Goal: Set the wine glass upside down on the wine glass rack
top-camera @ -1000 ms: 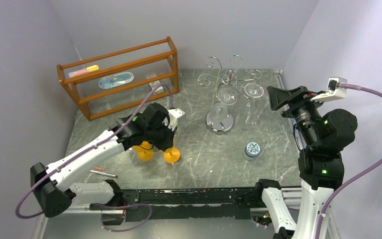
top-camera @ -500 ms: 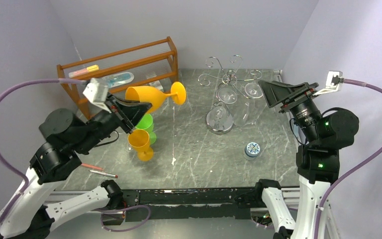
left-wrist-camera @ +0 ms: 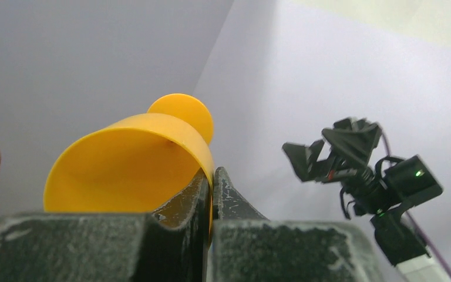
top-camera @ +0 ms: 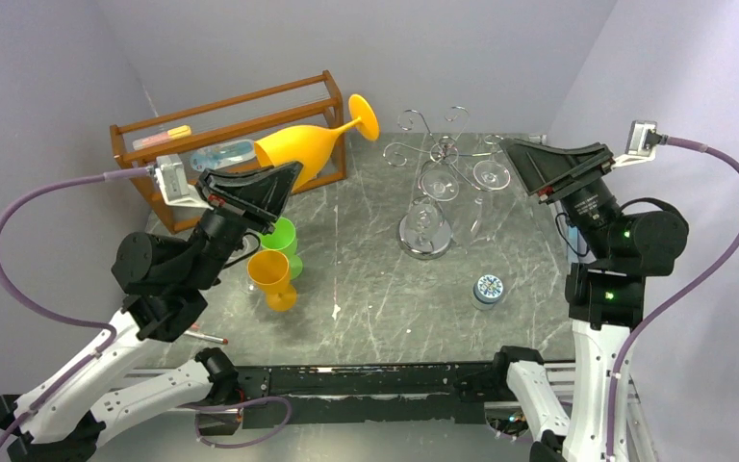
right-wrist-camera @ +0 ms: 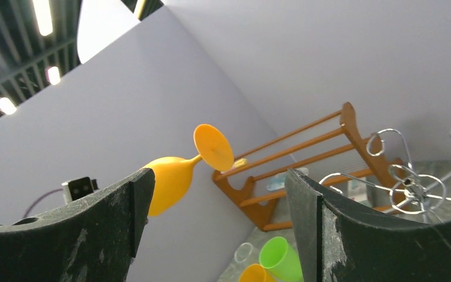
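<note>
An orange wine glass (top-camera: 310, 144) hangs in the air on its side, foot (top-camera: 364, 117) pointing toward the back wall. My left gripper (top-camera: 284, 183) is shut on the bowl's rim; in the left wrist view the rim wall (left-wrist-camera: 129, 164) is pinched between the jaws of that gripper (left-wrist-camera: 212, 179). The chrome wine glass rack (top-camera: 440, 149) stands at the back centre on its round base (top-camera: 425, 239), with clear glasses (top-camera: 491, 174) hanging from it. My right gripper (top-camera: 524, 168) is raised right of the rack, open and empty (right-wrist-camera: 217, 194), looking toward the orange glass (right-wrist-camera: 170, 179).
A wooden shelf (top-camera: 231, 144) stands at the back left, right behind the held glass. An orange glass (top-camera: 271, 276) and a green one (top-camera: 280, 236) stand on the table below my left arm. A small round tin (top-camera: 488, 288) lies front right, a red pen (top-camera: 202, 335) front left.
My left arm has lifted the orange wine glass off the table and carried it up and toward the back, tipping it on its side. The right gripper opened wider and tilted up.
</note>
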`<control>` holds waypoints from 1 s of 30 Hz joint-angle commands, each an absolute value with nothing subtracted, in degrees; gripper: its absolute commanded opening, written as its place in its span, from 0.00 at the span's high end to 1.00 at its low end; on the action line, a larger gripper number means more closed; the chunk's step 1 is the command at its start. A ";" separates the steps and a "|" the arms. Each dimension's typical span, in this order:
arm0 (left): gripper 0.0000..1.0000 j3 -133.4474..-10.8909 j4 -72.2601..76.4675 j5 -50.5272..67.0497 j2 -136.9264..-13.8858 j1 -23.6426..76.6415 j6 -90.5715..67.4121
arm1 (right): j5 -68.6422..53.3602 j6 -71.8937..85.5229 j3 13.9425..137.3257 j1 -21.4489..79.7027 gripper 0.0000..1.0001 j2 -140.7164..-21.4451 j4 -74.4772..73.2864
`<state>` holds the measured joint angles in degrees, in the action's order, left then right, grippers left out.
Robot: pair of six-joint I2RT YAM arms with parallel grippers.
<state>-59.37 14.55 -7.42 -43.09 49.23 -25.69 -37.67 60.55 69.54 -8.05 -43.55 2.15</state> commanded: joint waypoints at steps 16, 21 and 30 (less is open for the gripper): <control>0.95 -64.05 40.68 -11.68 -56.87 49.44 -21.71 | -24.20 57.25 81.22 18.85 0.16 -65.75 12.95; 0.95 -62.76 45.75 -11.19 -58.40 49.41 -21.03 | -6.53 53.19 77.26 34.52 0.18 -66.36 18.38; 0.95 -60.14 46.97 -10.36 -57.09 49.39 -22.70 | 9.84 54.92 78.32 45.91 0.44 -72.16 26.52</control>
